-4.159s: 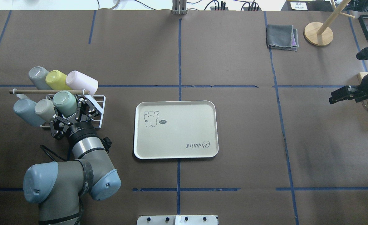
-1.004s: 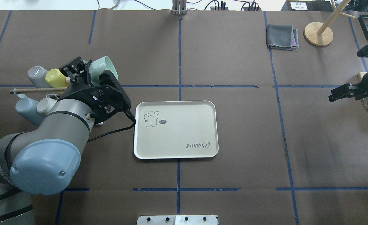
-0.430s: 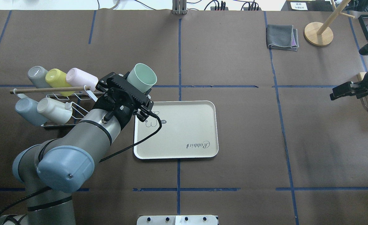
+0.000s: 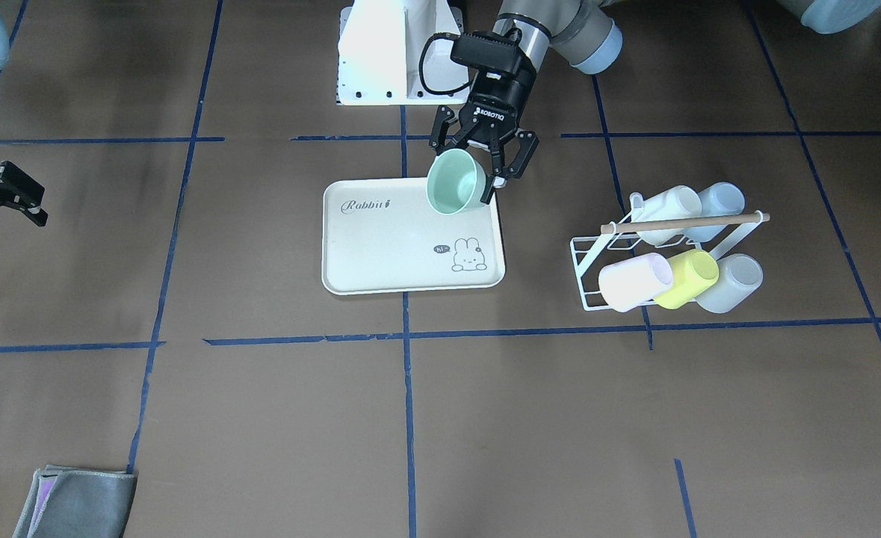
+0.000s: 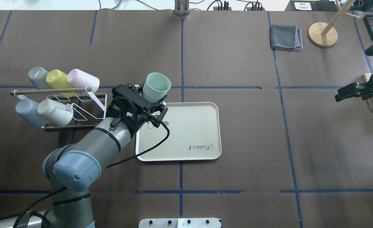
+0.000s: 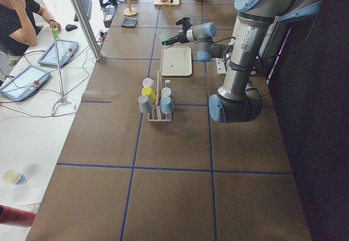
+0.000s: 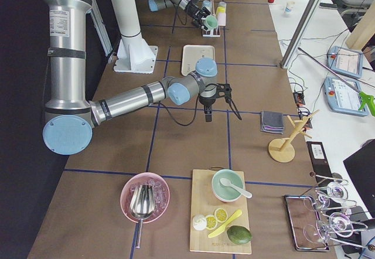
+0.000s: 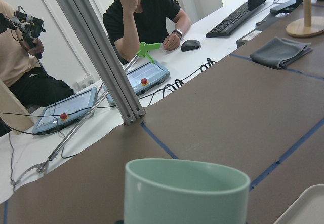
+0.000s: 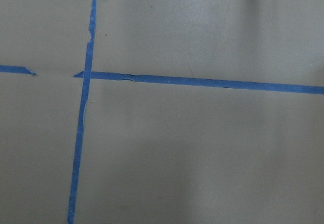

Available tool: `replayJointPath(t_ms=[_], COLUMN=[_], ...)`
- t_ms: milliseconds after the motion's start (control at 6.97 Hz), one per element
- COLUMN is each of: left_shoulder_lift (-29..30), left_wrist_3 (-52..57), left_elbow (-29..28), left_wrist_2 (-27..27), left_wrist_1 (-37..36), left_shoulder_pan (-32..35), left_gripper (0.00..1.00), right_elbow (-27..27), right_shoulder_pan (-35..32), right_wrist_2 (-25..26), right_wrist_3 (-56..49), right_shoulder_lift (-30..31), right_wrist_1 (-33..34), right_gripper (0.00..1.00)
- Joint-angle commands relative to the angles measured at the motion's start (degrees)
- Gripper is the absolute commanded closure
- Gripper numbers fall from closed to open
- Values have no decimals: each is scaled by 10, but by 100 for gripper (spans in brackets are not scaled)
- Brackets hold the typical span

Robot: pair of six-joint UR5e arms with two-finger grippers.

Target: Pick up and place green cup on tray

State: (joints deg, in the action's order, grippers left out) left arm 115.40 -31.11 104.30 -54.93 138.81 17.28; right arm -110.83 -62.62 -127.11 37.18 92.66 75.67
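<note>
The green cup point(image 5: 156, 86) is a pale mint tumbler, held in the air with its mouth tilted upward. My left gripper point(image 5: 151, 99) is shut on its lower wall. From the front, the green cup point(image 4: 455, 181) hangs over the corner of the tray point(image 4: 395, 246) nearest the robot and the rack. The tray point(image 5: 189, 126) is cream-white with "Rabbit" script and lies flat at mid-table. The left wrist view shows the green cup's point(image 8: 187, 191) rim close up. My right gripper point(image 5: 338, 96) hovers open over the far right of the table, holding nothing.
A white wire rack point(image 5: 93, 96) to the tray's left holds yellow point(image 5: 55, 79), pink point(image 5: 82, 80), grey, blue and white cups. A folded grey cloth point(image 5: 286, 37) and a wooden stand point(image 5: 322, 34) sit at the back right. People sit beyond the table's far edge.
My left arm has taken the green cup off the rack, turned it mouth-up and carried it right to the tray's corner. The right arm has barely moved.
</note>
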Motion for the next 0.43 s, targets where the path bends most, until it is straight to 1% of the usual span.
replayJointPath(t_ms=[0,143,287], left_shoulder_lift=[29,32,36], left_wrist_3=[1,1,3], left_elbow=[-49,-83,-125], left_wrist_2=[-24,-36,-55], left_wrist_1=[33,88,127], left_shoulder_pan=[-1,-1,-1], left_gripper=[97,98,98], right_elbow=[0,1,1], right_shoulder_pan=[-3,-4,-4], right_wrist_2=[-3,-3,-4], right_wrist_3=[0,0,0], right_shoulder_lift=[1,1,2], right_wrist_1=[0,0,0], right_gripper=[0,0,0])
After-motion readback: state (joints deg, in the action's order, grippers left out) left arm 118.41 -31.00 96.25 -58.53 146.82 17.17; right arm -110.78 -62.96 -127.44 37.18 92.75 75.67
